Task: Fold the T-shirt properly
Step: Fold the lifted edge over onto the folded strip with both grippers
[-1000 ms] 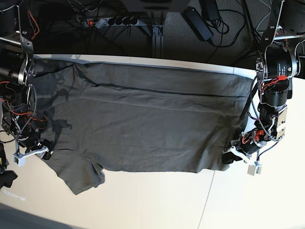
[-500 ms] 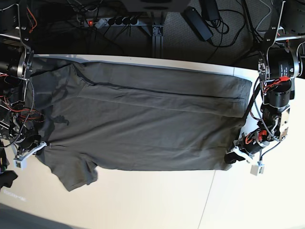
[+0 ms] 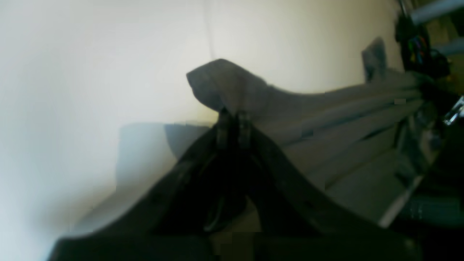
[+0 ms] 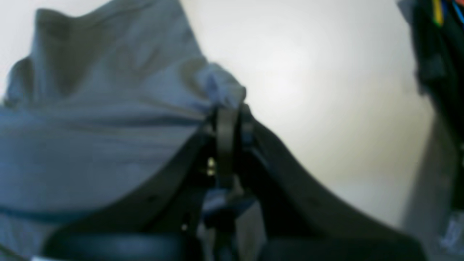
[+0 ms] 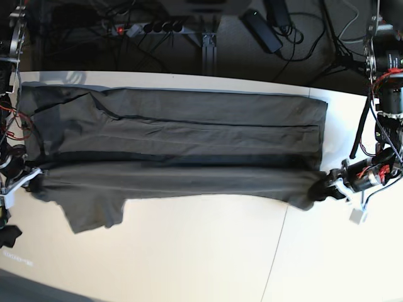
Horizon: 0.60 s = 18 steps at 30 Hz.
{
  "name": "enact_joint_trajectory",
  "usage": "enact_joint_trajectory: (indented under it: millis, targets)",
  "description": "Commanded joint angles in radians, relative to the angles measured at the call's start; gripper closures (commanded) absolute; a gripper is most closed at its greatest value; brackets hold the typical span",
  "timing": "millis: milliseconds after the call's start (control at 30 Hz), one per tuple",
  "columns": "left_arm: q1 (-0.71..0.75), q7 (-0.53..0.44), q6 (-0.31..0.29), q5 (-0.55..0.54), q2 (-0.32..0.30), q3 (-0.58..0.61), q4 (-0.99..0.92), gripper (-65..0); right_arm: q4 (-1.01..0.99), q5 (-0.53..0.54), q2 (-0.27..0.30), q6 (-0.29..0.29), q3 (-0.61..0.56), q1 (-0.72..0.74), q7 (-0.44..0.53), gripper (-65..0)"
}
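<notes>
The T-shirt (image 5: pixel 182 145) is lying stretched across the white table (image 5: pixel 189 251), its near edge lifting between the two arms. The right gripper (image 5: pixel 28 179) and the left gripper (image 5: pixel 327 187) are each pinching a corner of it.

The T-shirt (image 5: pixel 189 148) is one plain dark olive-grey all over, with no print or pattern, only darker lines along its long folds. In the right wrist view the same cloth (image 3: pixel 326 119) (image 4: pixel 90 119) reads a paler blue-grey. The table (image 5: pixel 189 258) under the T-shirt is off-white and plain. Beyond the table's far edge the floor (image 5: pixel 239 38) is near-black, and a black power strip (image 5: pixel 151 27) there shows a small red light. Red wires (image 5: pixel 16 123) sit at the T-shirt's left end.
</notes>
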Motion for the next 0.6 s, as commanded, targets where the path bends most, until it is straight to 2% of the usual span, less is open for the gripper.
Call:
enact_joint_trajectory:
  millis: [0, 167, 267, 400, 500, 567]
  targets:
    - [0.019, -0.011, -0.007, -0.029, -0.023, -0.005, 0.071, 0.0, 0.041, 0.010, 0.040, 0.057, 0.017, -0.009, 0.019, 0.0]
    - [0.189, -0.051, -0.007, -0.016, -0.025, -0.005, 0.281, 0.0, 0.138, 0.015, 0.055, 0.057, 0.087, -0.146, 0.013, 0.0]
    - [0.211, -0.092, -0.007, 0.035, -0.024, -0.005, 0.315, 0.0, 0.148, 0.036, 0.053, 0.056, 0.132, -0.201, 0.002, 0.0]
    - [0.208, -0.095, -0.007, 0.042, -0.025, -0.005, 0.315, 0.0, 0.146, 0.032, 0.044, 0.056, 0.180, -0.251, -0.030, 0.0]
    - [0.208, -0.105, -0.007, 0.042, -0.025, -0.005, 0.315, 0.0, 0.147, 0.038, 0.044, 0.055, 0.211, -0.274, -0.023, -23.4]
    - [0.208, -0.105, -0.007, 0.042, -0.024, -0.005, 0.315, 0.0, 0.148, 0.064, 0.044, 0.055, 0.241, -0.274, -0.005, -33.7]
